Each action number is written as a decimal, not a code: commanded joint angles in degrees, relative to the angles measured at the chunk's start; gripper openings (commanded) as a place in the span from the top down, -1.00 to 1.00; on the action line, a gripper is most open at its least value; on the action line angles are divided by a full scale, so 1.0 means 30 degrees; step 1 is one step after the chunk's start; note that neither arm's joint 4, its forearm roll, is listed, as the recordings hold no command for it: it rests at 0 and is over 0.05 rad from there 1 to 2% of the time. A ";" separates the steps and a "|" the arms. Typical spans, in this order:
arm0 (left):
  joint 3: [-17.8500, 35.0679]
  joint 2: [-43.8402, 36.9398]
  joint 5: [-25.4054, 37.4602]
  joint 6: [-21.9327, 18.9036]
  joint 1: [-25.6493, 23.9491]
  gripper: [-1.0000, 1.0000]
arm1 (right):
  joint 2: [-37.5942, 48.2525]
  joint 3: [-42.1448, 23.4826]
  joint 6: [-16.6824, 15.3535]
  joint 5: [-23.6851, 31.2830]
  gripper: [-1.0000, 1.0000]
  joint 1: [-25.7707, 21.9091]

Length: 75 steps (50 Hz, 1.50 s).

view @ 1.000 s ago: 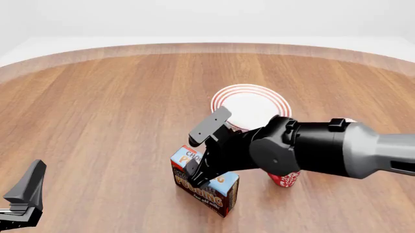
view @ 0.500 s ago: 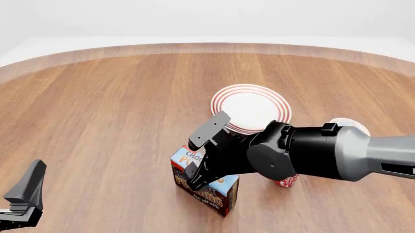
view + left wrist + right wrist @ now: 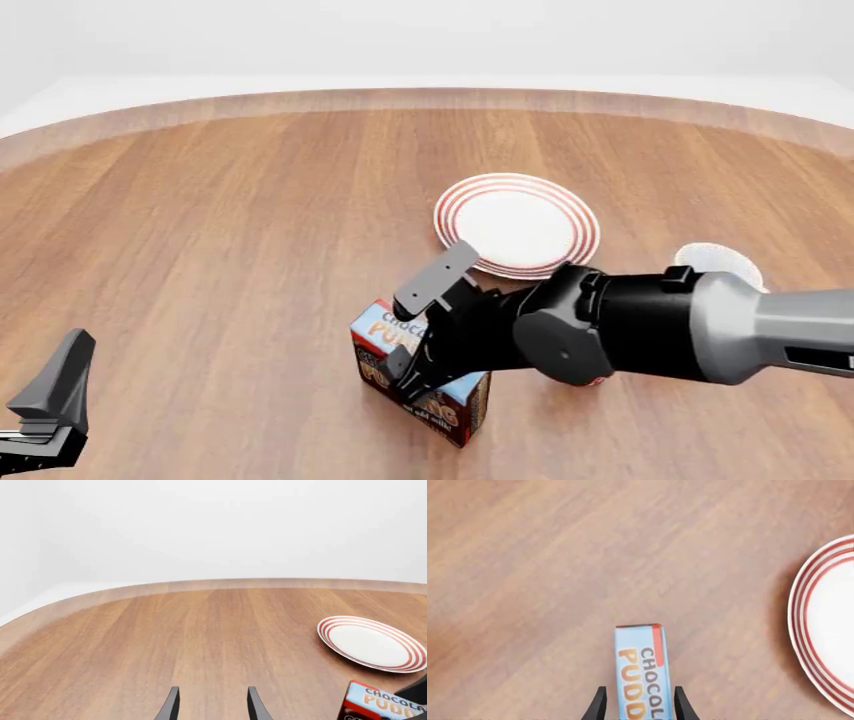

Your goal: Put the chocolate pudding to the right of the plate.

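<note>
The chocolate pudding (image 3: 376, 332) stands upright near the table's front, its light blue top facing up, in front and to the left of the plate (image 3: 515, 226). My right gripper (image 3: 400, 338) reaches down over the carton, open, with one finger on each long side. In the right wrist view the fingers (image 3: 599, 706) flank the pudding (image 3: 639, 665) with thin gaps, and the plate (image 3: 834, 630) lies off to one side. My left gripper (image 3: 48, 405) waits at the front left, open and empty. Its wrist view shows the pudding (image 3: 383, 702) and the plate (image 3: 370, 642).
A white round mug rim (image 3: 717, 262) shows behind the right arm, right of the plate. A red patterned mug (image 3: 591, 379) peeks out under the arm, right of the carton. Bare wooden table (image 3: 227, 230) stretches across the left and far side.
My right gripper has sunk lower and come slightly nearer, so its fingers now straddle the carton more deeply. The carton, the plate and the left arm have not moved.
</note>
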State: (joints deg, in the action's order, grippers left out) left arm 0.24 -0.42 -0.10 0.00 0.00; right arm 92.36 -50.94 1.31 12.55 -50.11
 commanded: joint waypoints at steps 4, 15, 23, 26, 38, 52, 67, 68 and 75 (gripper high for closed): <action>0.0000 0.0000 0.0000 0.0000 0.0000 -1.00 | -0.0045 0.0152 -0.0119 0.0034 -1.00 0.0223; 0.0000 0.0000 0.0000 0.0000 0.0000 -1.00 | 0.0247 0.0048 -0.0129 -0.0064 -1.00 0.0390; 0.0000 0.0000 0.0000 0.0000 0.0000 -1.00 | 0.0489 0.0071 -0.0203 -0.0215 -1.00 0.0591; 0.0000 0.0000 0.0000 0.0000 0.0000 -1.00 | 0.0497 0.0146 -0.0179 -0.0302 -1.00 0.0589; 0.0000 0.0000 0.0000 0.0000 0.0000 -1.00 | 0.0526 0.0348 -0.0455 -0.0762 1.00 0.0723; 0.0000 0.0000 0.0000 0.0000 0.0000 -1.00 | 0.0337 0.0413 -0.0347 -0.0757 1.00 0.0616; 0.0000 0.0000 0.0000 0.0000 0.0000 -1.00 | -0.1914 -0.2304 -0.2433 0.2552 1.00 0.1747; 0.0000 0.0000 0.0000 0.0000 0.0000 -1.00 | -0.2005 -0.2681 -0.2822 0.2862 1.00 0.1960; 0.0000 0.0000 0.0000 0.0000 0.0000 -1.00 | -0.1971 -0.4146 -0.3778 0.3898 1.00 0.2191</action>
State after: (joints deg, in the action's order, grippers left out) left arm 0.24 -0.42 -0.10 0.00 0.00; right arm 88.03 -57.51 -6.82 19.24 -45.28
